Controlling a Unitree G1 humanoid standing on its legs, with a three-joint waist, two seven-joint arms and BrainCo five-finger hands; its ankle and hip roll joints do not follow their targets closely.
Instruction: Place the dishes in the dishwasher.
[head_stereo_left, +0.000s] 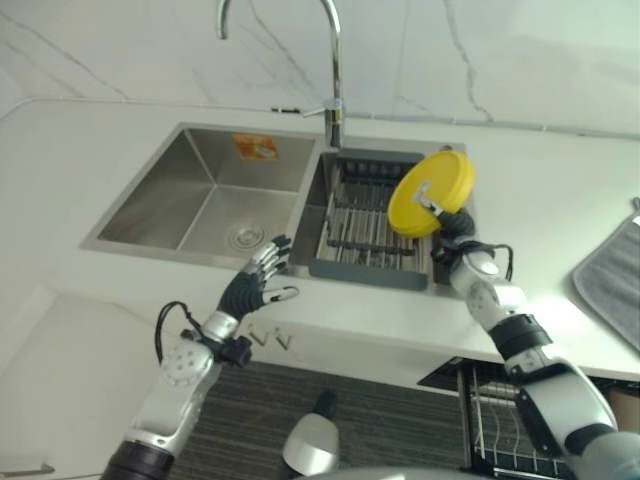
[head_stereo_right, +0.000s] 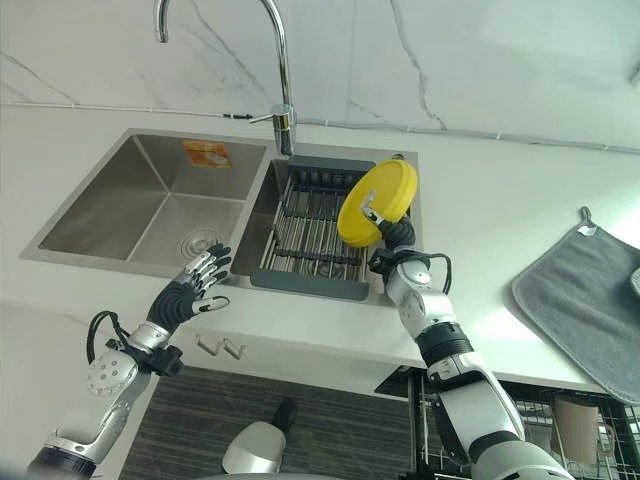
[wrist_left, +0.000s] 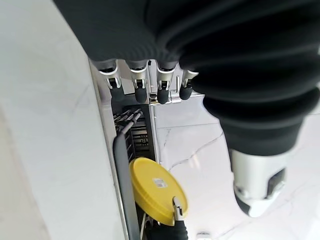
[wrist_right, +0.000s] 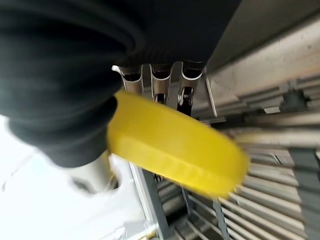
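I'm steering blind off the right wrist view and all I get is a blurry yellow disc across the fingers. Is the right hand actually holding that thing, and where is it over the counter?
Observer: Yes. The right hand pinches the round yellow plastic plate by its lower edge, tilted up over the dark grey wire drying rack in the right basin of the stainless steel sink.
Operator: What is the left hand doing?
Observer: The left hand hovers open at the sink's front edge, holding nothing.
Operator: Is the dishwasher open?
Observer: A pulled-out wire dishwasher rack shows below the white counter, under the right arm.
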